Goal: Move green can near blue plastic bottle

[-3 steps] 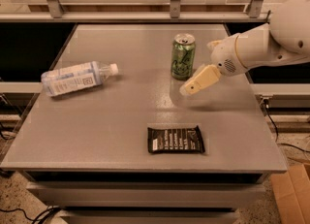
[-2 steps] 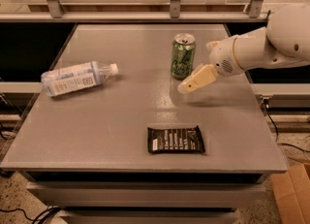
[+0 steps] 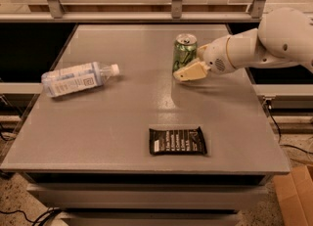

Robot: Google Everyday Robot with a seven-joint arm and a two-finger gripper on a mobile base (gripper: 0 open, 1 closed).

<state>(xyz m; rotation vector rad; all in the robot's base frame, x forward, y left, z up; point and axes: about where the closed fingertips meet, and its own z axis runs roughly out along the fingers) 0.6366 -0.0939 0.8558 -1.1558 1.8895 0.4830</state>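
Table: a grey flat-topped table (image 3: 122, 122) fills most of the frame, with a metal-posted rail along its far edge at the top.
Arm: a white, rounded robot arm (image 3: 283, 39) enters from the upper right and reaches left over the table's far right part.
Box: a brown cardboard box (image 3: 293, 195) stands on the floor at the lower right corner, beside the table.
Bottle: the clear pale-blue plastic bottle with a white cap and printed label (image 3: 78, 78) lies on its side at the left of the table, cap pointing right and slightly up the frame.
Wrapper: a flat black snack bar wrapper (image 3: 177, 141) lies at lower centre, near the front edge, well apart from everything else.
Can: the small light-green drink can with dark swirls and a silver top (image 3: 185, 49) stands upright in the upper centre-right, well apart from the bottle.
Gripper: the cream-coloured gripper (image 3: 183, 73) sits low at the can's lower right side, overlapping it in this view.
Grip: about half open and closing, not yet grasping the can.
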